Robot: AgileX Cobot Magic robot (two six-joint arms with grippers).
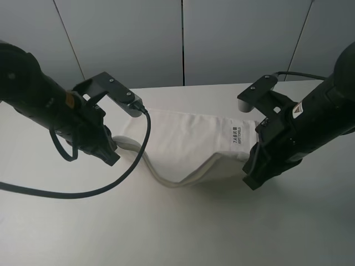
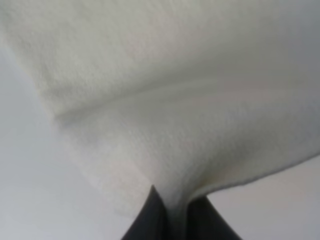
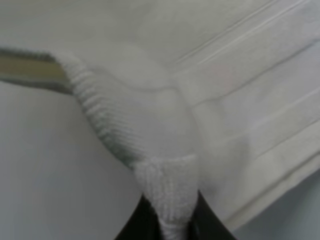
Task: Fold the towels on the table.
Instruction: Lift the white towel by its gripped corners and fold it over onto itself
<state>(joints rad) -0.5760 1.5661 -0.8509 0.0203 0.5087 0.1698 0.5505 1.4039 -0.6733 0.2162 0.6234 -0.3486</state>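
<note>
- First, the closest thing is the bare white counter (image 1: 177, 233). It is flat and not shiny.
- A black cable (image 1: 83, 194) hangs in a long curve over the counter at the left. It runs up to the left arm.
- Next come the two black arms.
- The left fingers (image 1: 111, 156) are squeezed tight on one near corner of the towel (image 1: 183, 138). The left wrist view shows a thin bit of soft cloth pinched between the dark tips (image 2: 150, 220).
- The right fingers (image 1: 252, 176) are squeezed tight too, on the other near corner of the towel. The right wrist view shows a bunched, ribbed hem (image 3: 167, 205) stuck between the tips.
- The left arm has a small orange sticker (image 1: 69, 100), and the right arm has a small white sticker (image 1: 298, 110). Both are too small to read.
- The towel is white and fluffy, and it is in the middle of the counter between the two arms.
- Its near edge is held up at both corners and hangs low in the middle. The rest lies flat farther back.
- Straight woven lines make a band (image 3: 260, 115) across the towel by the right fingers.
- A small white label (image 1: 236, 134) sits on the towel near its right end. It has dark print that is too tiny to read.
- Farthest back is a grey wall (image 1: 127, 39) with thin dark lines between its panels.
</note>
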